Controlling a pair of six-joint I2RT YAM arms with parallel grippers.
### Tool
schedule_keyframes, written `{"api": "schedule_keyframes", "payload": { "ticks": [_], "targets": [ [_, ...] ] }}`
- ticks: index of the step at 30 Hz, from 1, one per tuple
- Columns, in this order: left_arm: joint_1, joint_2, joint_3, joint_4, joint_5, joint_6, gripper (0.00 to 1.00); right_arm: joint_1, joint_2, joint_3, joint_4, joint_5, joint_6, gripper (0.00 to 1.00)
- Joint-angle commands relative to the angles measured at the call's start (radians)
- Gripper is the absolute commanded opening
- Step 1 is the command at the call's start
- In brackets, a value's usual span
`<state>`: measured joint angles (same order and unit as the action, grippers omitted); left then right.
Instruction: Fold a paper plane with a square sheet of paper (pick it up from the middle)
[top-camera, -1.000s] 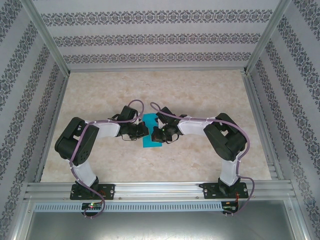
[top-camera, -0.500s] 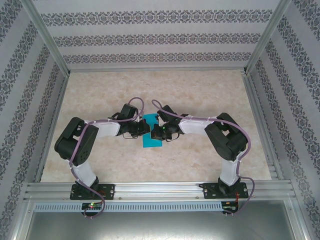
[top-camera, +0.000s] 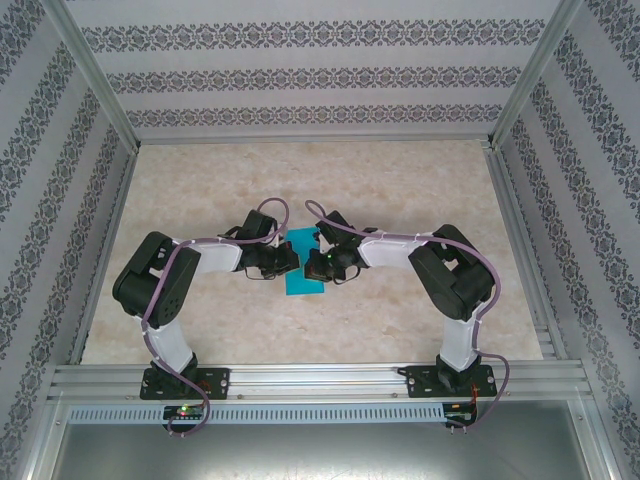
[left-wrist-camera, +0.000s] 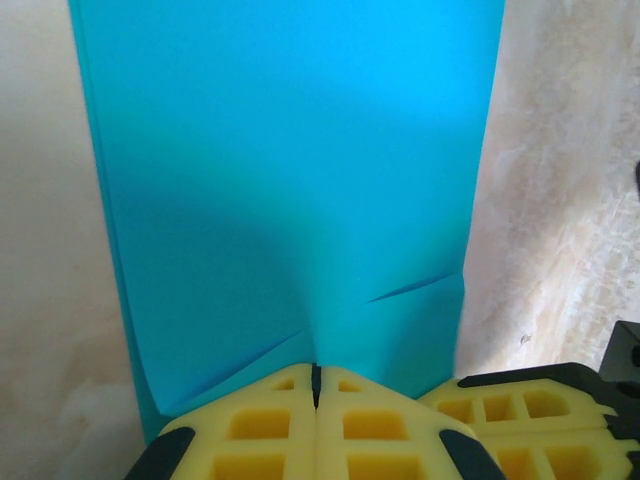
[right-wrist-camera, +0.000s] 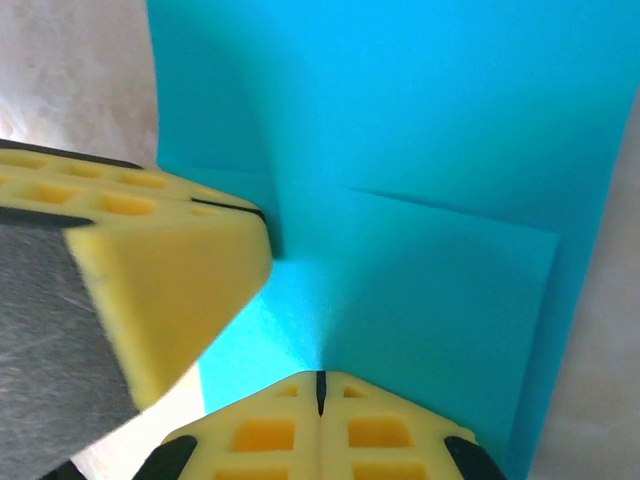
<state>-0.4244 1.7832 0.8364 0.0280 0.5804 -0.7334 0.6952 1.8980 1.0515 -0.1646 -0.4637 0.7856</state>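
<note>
The paper (top-camera: 303, 283) is seen in the middle of the surface (top-camera: 420, 180), partly folded. It is pinched by the left hand (left-wrist-camera: 316, 372) and the right hand (right-wrist-camera: 320, 378), both shut tight. The edges should be lined up, then pressed flat slowly.

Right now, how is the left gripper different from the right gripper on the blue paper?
The left gripper reaches the teal paper from the left, the right gripper from the right. Ahead of the left gripper the paper looks smooth with small wrinkles; ahead of the right gripper lies a folded flap. Both have yellow pads shut tight, and the paper puckers into their tips, so both seem to pinch it.
</note>
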Motion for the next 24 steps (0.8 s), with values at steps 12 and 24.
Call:
{"api": "schedule_keyframes", "payload": {
  "ticks": [12,24],
  "targets": [
    [0.006,0.047,-0.025,-0.128,-0.112,0.020,0.00,-0.039,-0.113,-0.238,-0.070,0.001,-0.053,0.00],
    [0.008,-0.026,0.037,-0.046,-0.018,0.001,0.07,-0.067,-0.332,-0.280,0.000,0.043,-0.032,0.05]
  ]
}}
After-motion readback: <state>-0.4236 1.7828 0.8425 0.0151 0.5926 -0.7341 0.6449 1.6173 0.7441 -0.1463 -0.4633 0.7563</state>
